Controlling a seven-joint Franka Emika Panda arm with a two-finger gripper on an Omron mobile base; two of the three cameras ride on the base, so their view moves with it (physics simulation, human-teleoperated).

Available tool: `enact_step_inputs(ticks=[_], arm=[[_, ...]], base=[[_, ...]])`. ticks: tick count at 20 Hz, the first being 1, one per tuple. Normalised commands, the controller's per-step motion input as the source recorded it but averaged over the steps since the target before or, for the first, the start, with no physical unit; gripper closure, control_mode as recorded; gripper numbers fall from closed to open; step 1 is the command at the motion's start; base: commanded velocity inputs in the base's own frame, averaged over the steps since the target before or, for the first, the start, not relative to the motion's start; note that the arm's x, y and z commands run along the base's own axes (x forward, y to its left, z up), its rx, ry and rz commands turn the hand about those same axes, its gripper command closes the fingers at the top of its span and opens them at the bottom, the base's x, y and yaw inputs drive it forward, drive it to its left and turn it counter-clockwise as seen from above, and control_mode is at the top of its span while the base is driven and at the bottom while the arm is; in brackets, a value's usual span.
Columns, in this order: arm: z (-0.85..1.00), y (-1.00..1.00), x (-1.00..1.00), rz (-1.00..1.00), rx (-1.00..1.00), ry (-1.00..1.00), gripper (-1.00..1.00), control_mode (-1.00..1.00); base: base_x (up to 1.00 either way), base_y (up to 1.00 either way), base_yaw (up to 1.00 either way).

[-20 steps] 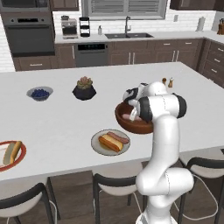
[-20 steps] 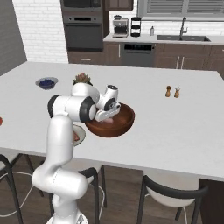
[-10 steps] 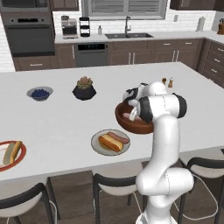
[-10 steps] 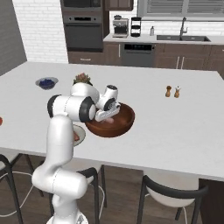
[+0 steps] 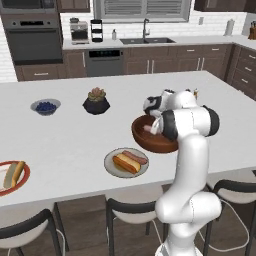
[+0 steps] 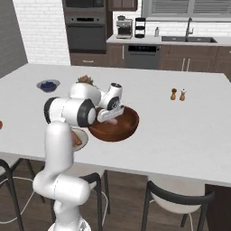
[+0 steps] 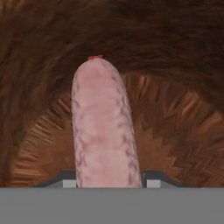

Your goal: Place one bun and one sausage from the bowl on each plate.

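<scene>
The large reddish-brown bowl point(image 5: 165, 142) point(image 6: 128, 124) stands on the white island in front of the arm. My gripper point(image 5: 151, 127) point(image 6: 110, 120) point(image 7: 109, 183) reaches down inside it and is shut on a pink sausage point(image 7: 105, 127) that is just off the bowl's wooden floor point(image 7: 175, 131). Left of the bowl, the pale grey plate point(image 5: 111, 159) holds a bun point(image 5: 124, 164) and a sausage point(image 5: 136, 157). The orange-red rimmed plate point(image 5: 25, 176) at the far left near the front edge carries a bun point(image 5: 12, 173). In the right base view my arm hides most of the grey plate point(image 6: 83, 137).
A small grey bowl of blue berries point(image 5: 45, 106) point(image 6: 48, 85) and a black plant pot point(image 5: 96, 101) point(image 6: 84, 80) stand further back on the island. Two shakers point(image 6: 177, 94) sit to the right of the bowl. Stools point(image 5: 125, 210) line the near edge.
The fingers have closed from wide open onto the sausage in the bowl. The arm has started to lift the sausage; the other things have stayed where they were.
</scene>
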Motion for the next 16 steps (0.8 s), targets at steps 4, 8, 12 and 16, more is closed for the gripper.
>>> enact_step_inputs(ticks=[4,8,12,16], arm=[[0.94,0.0,-0.61,-0.18,0.0,0.05,1.0,-1.0],[0.69,0.0,-0.68,-0.26,0.0,0.09,1.0,-1.0],[0.46,0.18,-0.58,-0.36,0.0,0.07,1.0,-1.0],[0.47,0.16,-0.67,-0.43,0.0,0.08,1.0,-1.0]], base=[[0.0,0.0,0.0],[0.0,0.0,0.0],[0.0,0.0,0.0],[0.0,0.0,0.0]])
